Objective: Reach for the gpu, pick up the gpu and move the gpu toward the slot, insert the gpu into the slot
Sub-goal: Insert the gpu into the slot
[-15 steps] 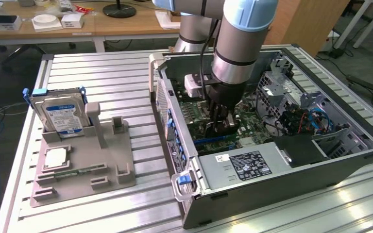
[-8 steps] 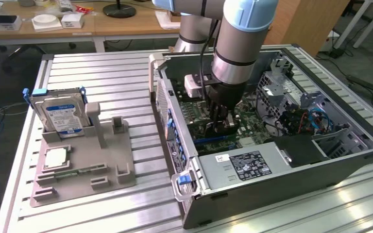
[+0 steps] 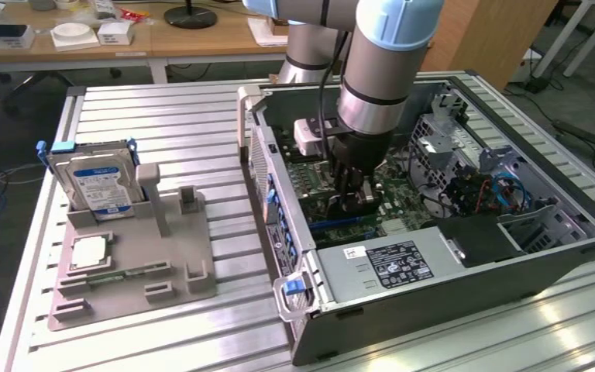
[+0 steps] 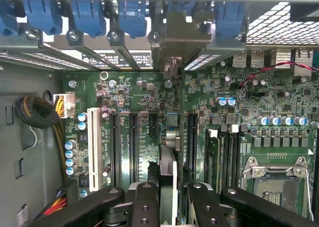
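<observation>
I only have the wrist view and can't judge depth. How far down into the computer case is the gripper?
Observer: The gripper is deep inside the open black tower case, which lies on its side. Its tips are down at the green motherboard.
Operator: I see the thin dark gpu card edge-on between the fingers. What's outside the case?
Observer: At the exterior view's left, a grey plastic holder carries a boxy hard drive with a blue-white label, standing upright.
Operator: Anything else in it?
Observer: A square silver processor chip lies flat, nearer the camera than the drive.
</observation>
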`<action>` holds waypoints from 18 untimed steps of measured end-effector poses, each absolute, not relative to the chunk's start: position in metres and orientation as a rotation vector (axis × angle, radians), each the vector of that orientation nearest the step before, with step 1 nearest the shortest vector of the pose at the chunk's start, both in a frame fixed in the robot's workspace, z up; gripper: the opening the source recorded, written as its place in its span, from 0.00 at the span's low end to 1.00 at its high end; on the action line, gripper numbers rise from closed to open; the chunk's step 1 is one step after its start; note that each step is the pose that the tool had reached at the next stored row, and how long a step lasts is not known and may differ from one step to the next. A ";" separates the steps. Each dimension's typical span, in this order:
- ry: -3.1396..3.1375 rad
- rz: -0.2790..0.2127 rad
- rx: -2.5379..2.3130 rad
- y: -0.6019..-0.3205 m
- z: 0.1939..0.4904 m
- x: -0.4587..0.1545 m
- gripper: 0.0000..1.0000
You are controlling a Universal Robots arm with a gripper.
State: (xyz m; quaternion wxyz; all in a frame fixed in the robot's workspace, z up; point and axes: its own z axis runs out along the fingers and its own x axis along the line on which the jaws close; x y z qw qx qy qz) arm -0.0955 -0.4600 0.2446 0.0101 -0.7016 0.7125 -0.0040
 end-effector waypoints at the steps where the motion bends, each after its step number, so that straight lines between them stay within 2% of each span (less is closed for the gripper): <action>1: 2.223 -0.012 -2.192 -0.460 0.245 -0.096 0.27; 18: 2.222 -0.012 -2.192 -0.460 0.239 -0.096 0.27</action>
